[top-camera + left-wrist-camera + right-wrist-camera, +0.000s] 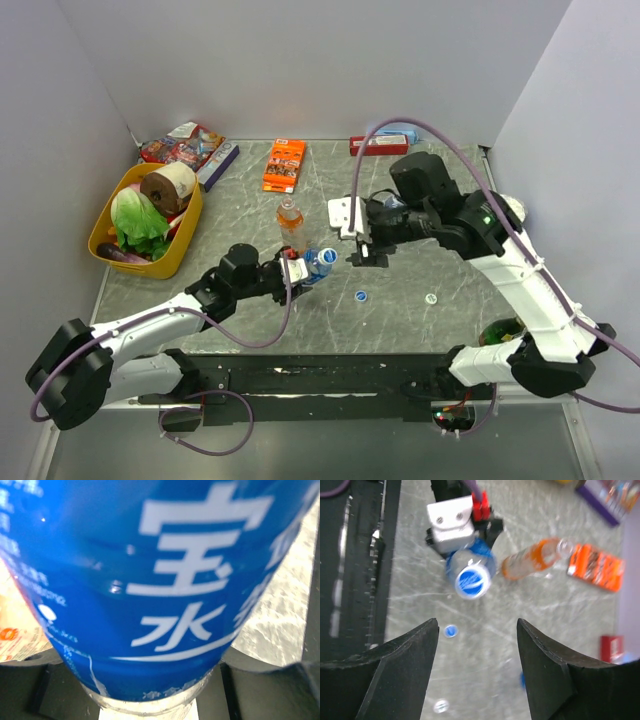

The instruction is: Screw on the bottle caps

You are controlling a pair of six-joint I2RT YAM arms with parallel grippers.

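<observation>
Left gripper [298, 268] clamps blue-label bottle [318, 262] mid-table; orange bottle [290, 222] stands just beyond it. Right gripper [358, 252] hangs just right, jaws wide, empty. Nearer, right: loose blue cap [360, 296] and whitish cap [431, 298]. Left wrist shows only label; right wrist shows second blue cap [470, 581] on the held bottle's mouth.

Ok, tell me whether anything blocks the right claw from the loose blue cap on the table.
Nothing visible does. The right claw hangs open, and the blue cap lies alone on bare table just below it. The bottle in the left claw sits further off, out of that path.
</observation>
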